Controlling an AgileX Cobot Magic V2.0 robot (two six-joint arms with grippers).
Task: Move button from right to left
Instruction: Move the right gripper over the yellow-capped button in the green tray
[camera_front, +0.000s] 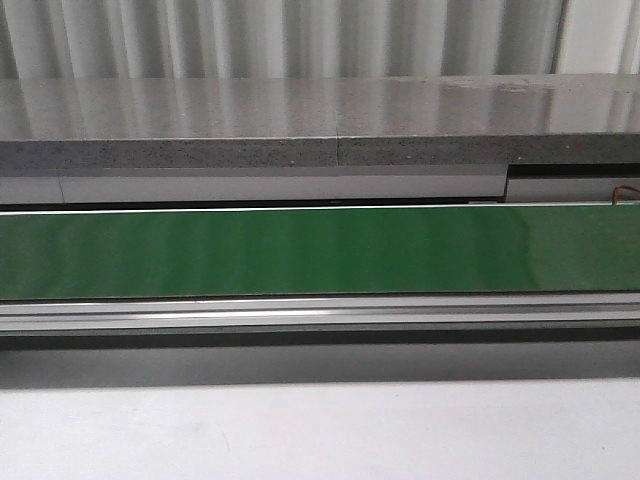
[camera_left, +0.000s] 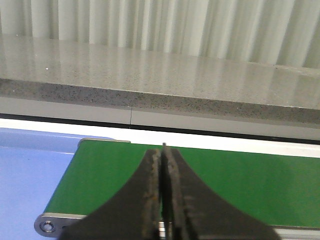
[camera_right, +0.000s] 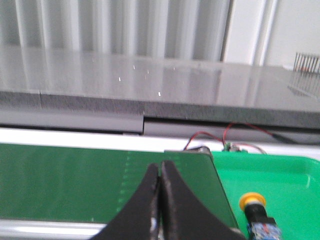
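The button (camera_right: 256, 212) stands in a bright green tray (camera_right: 290, 180) just past the right end of the green conveyor belt (camera_right: 75, 180); its yellow cap, black collar and blue body show in the right wrist view only. My right gripper (camera_right: 160, 167) hangs shut and empty over the belt's right end, to the left of the button. My left gripper (camera_left: 163, 152) is shut and empty over the belt's left end (camera_left: 110, 175). In the front view the belt (camera_front: 320, 250) is bare and neither gripper shows.
A blue surface (camera_left: 30, 175) lies beyond the belt's left end. A grey stone-like ledge (camera_front: 320, 125) runs behind the belt. Red wires and a small board (camera_right: 227, 142) sit behind the tray. An aluminium rail (camera_front: 320, 312) borders the belt's near side.
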